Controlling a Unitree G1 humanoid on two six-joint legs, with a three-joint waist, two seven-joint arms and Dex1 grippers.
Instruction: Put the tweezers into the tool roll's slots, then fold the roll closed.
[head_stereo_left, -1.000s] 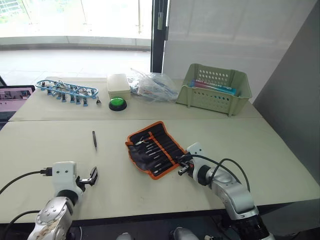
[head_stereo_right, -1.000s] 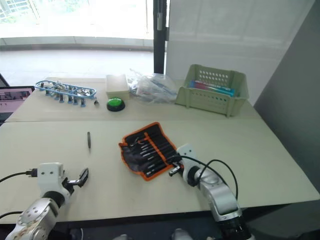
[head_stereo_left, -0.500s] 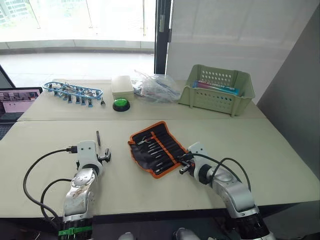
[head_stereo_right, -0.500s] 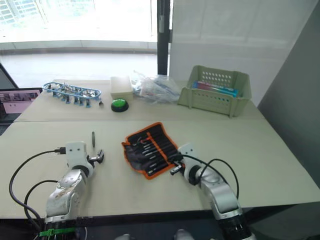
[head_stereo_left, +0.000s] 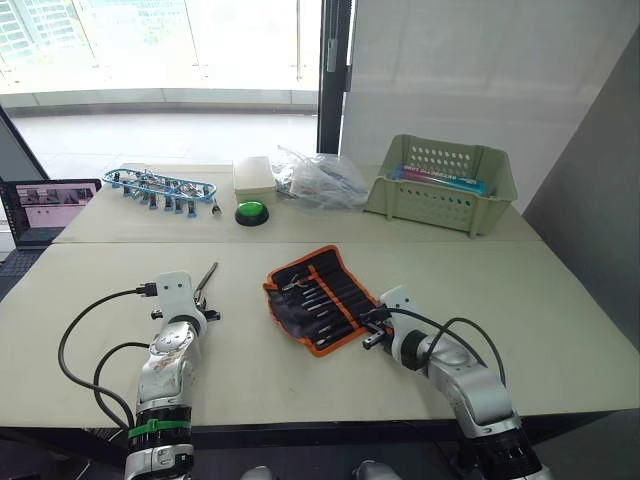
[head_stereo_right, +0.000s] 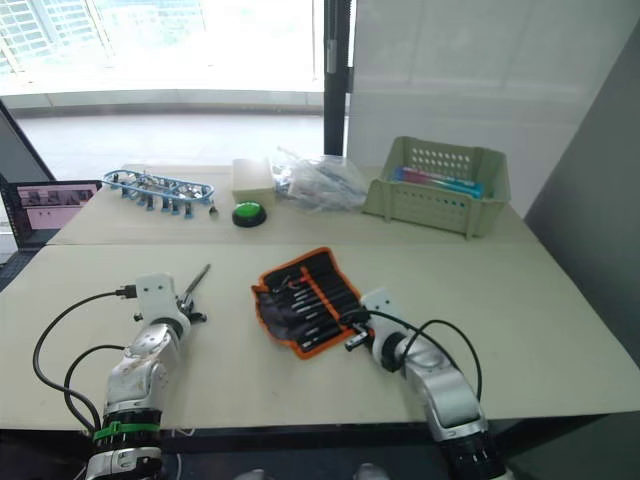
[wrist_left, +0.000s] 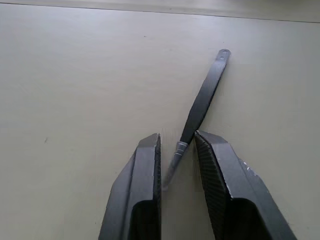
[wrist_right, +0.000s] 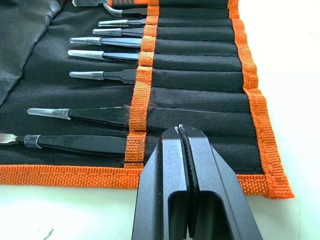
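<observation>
A pale table (head_stereo_left: 560, 310) carries everything here: the black tool roll (head_stereo_left: 322, 298) with orange edging lies open near the middle, and one loose pair of tweezers (head_stereo_left: 205, 281) sits on the bare top well to its left. Along the far side rest a blue-framed row of small tools (head_stereo_left: 160, 186), a cream box (head_stereo_left: 253, 176), a green button (head_stereo_left: 251, 212), a crumpled clear bag (head_stereo_left: 318, 180) and a pale green basket (head_stereo_left: 440, 194). A laptop (head_stereo_left: 50, 208) sits at the far left edge.
</observation>
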